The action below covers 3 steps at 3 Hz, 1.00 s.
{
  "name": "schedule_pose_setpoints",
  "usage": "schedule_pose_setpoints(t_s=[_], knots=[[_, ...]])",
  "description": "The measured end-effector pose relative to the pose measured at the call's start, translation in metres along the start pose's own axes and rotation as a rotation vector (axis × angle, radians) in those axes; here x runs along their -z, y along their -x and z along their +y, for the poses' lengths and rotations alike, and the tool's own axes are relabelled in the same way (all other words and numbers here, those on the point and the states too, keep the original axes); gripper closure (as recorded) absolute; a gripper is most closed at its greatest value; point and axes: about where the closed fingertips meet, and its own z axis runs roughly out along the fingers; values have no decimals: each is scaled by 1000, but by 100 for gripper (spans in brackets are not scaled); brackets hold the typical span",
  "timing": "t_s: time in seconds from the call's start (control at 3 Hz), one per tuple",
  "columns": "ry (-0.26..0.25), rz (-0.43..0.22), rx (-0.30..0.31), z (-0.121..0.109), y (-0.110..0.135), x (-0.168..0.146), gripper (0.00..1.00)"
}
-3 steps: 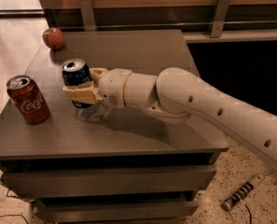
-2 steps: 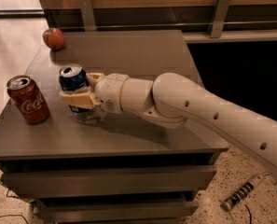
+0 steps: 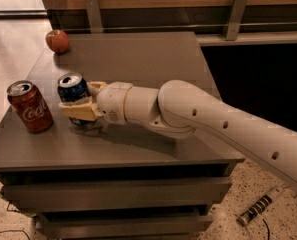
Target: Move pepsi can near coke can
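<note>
On table (image 3: 153, 59), pincer (image 3: 83, 101) releases pepsi can (image 3: 73, 91) near coke can (image 3: 30, 106).

Pepsi can (image 3: 72, 87): dark blue drink can, silver top with opened tab hole facing up. Upright, at the left front of the table; whether its base touches the surface cannot be told. Being released at mid-body by the gripper (image 3: 77, 98), one tan finger on each side.

Coke can (image 3: 30, 107): red drink can, white cursive lettering, silver top. Stands upright, tilted slightly, just left of the pepsi can and apart from it, near the table's left edge.
</note>
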Motion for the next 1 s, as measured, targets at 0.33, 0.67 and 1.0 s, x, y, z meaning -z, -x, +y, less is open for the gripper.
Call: schedule_pose_setpoints(t_s=[0.33,0.67,1.0], knots=[[3,0,1,1,1,-1,55],[7,0,3,4,1,-3,24],[10,0,4,5,2,-4,2]])
